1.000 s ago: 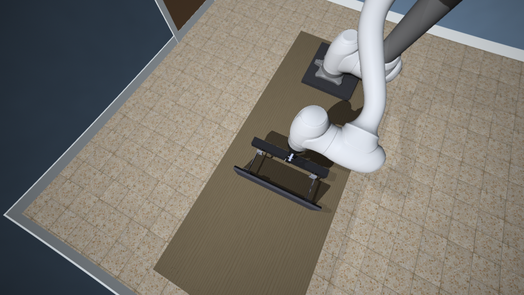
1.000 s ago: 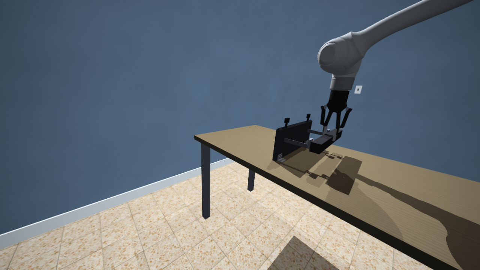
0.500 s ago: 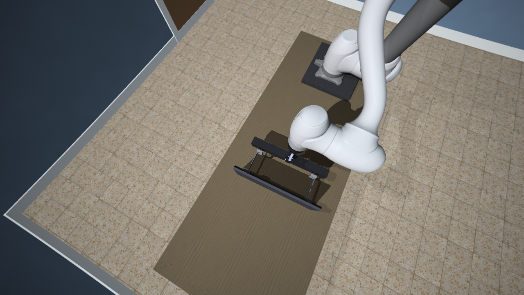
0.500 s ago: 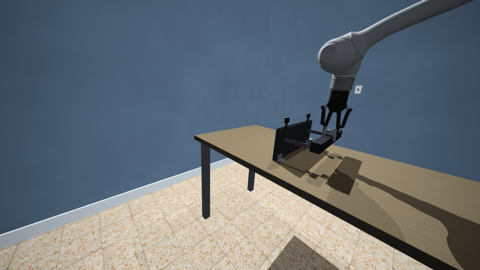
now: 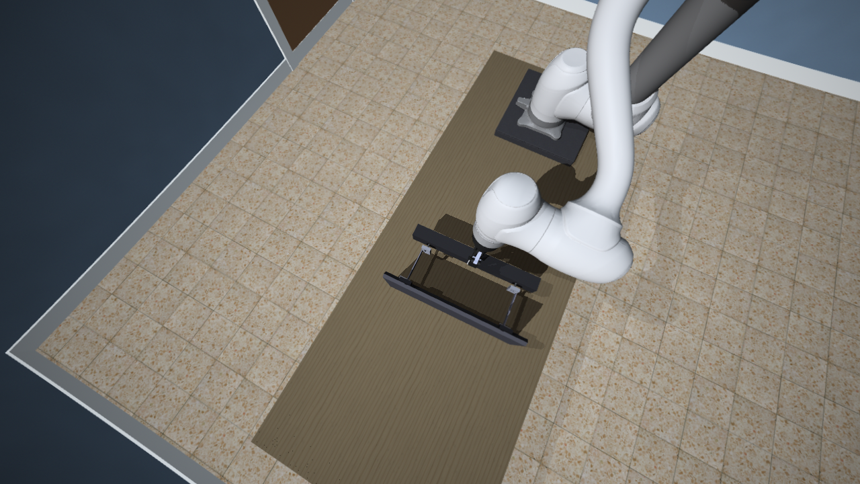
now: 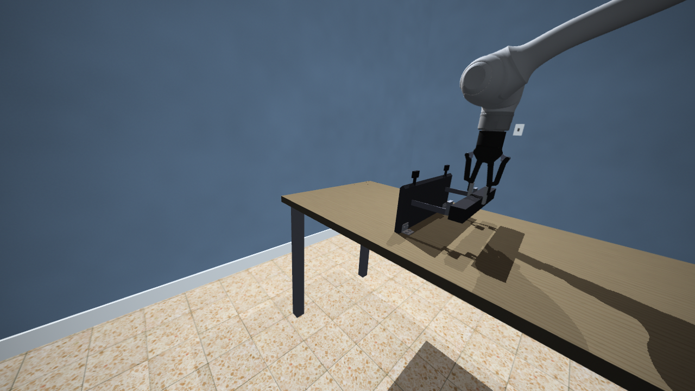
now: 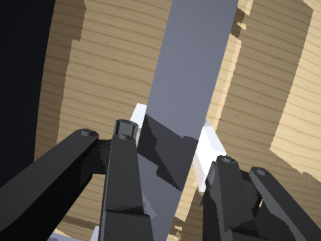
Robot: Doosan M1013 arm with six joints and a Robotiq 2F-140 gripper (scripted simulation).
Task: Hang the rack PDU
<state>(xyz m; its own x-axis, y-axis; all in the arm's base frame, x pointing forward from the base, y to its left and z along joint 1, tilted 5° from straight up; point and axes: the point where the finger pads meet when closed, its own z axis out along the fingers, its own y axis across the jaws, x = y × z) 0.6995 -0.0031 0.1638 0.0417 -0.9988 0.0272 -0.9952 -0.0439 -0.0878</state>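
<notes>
Exterior view: gripper [image 6: 481,190] clamped narrow on the PDU [image 6: 467,204], backboard [image 6: 421,201] at 9 o'clock; I'd keep it level going in.

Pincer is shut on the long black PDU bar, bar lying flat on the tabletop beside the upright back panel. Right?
Not quite. The pincer is shut on the long black PDU bar, but the bar is not lying on the wooden tabletop: the exterior view shows it held above the surface, shadow beneath. It is beside the upright dark back panel.
</notes>
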